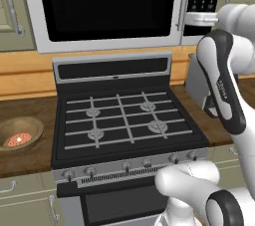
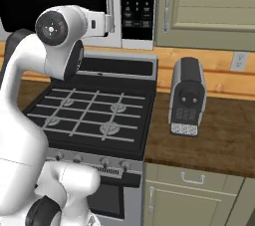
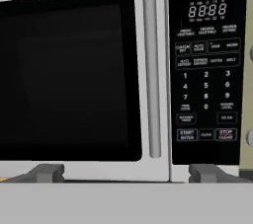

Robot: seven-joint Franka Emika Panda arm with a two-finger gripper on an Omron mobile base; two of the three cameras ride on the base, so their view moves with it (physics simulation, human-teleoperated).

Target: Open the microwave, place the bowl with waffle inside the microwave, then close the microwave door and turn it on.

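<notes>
wooden counter (image 1: 30, 158) left of the stove (image 1: 127, 120) holds the bowl (image 1: 20, 133) with the waffle (image 1: 19, 140) in it. i see my gripper (image 3: 126, 172), jaws spread wide and empty, facing the shut microwave door (image 3: 69, 75) near its handle (image 3: 152, 70).

Wooden counter (image 1: 30, 158), brown bowl (image 1: 20, 133) (waffle (image 1: 18, 140) inside) left of stove (image 1: 124, 120), dark appliance (image 2: 187, 95) right

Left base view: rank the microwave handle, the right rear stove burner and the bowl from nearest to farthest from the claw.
1. Microwave handle, just left of the claw, up high.
2. Right rear stove burner, below, mid-stove.
3. Bowl, far left on the counter.
</notes>
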